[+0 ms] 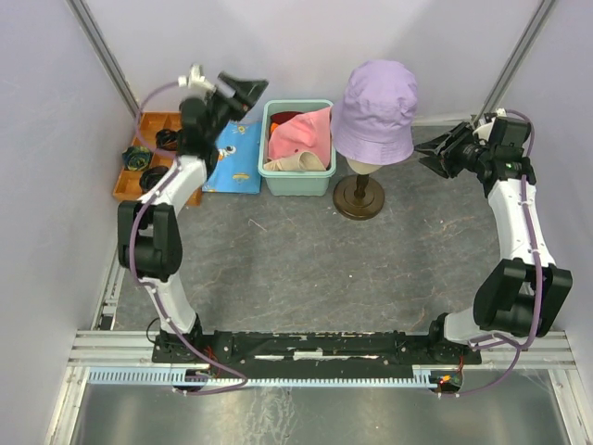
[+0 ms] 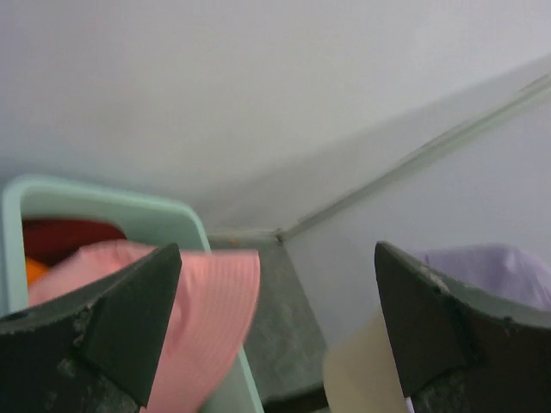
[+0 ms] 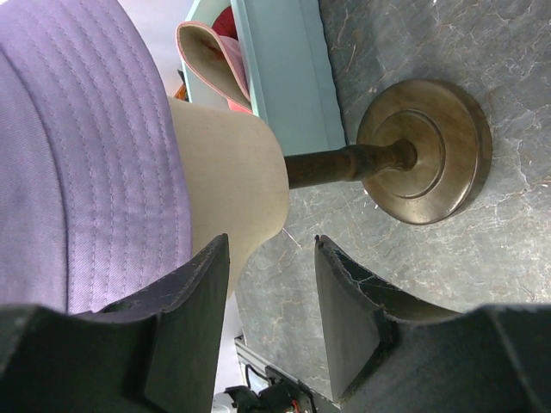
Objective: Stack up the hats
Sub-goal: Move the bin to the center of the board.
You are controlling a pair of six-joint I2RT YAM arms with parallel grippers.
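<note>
1. Lavender hat is sitting crown-up, stitched brim flaring downward, on the mannequin head at 12 o'clock.
2. Left end effector is gaping wide, empty; right end effector is standing part-open, empty.

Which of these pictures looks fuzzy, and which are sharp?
Left wrist view: soft and blurred, the pink hat smeared at its edges. Right wrist view: sharp, stitching on the lavender hat clear. Top external view: evenly lit, in focus.
</note>
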